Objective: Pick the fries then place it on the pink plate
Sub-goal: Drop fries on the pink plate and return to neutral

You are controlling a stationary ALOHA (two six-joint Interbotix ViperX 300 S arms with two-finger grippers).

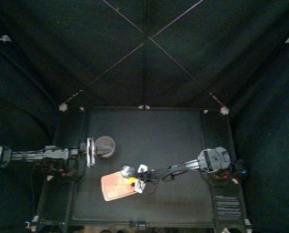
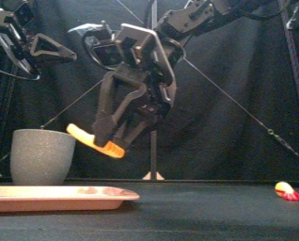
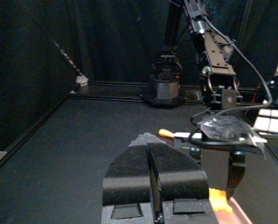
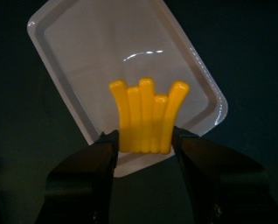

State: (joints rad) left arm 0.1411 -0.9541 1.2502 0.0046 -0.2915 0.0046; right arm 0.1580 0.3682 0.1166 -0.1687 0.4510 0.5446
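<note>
- Overhead, the right gripper (image 1: 138, 179) hangs over the pink tray (image 1: 111, 191), which lies near the table's front edge, left of its middle. The fries (image 1: 134, 186) show as a yellow speck by the tray's right rim. My judgement is that a release here could land them on that rim and tip them onto the table.
- Also in the top view, the left gripper (image 1: 89, 151) rests near the table's left edge, just beside the tall grey speckled cup (image 1: 105, 146).
- From the front, the right gripper's 2 jaws pinch the fries by 1 end, and the pack hangs tilted, clear above the tray. Dropped from that height, it would probably bounce or roll. The tray is cut off at the side, and this level view does not show whether the fries are over it in depth.
- A small red-and-yellow toy (image 2: 285, 191) lies toward the table's right edge, too small to name.
- In the left wrist view, the left gripper's jaws are pressed together with nothing between them. Only an orange sliver of the fries shows beside the other gripper, and the tray is hard to make out.
- In the right wrist view, the fries stand clamped at their base with the tray beneath. So short a hold might let them twist or slip. The jaws hide the tray's nearest corner.
</note>
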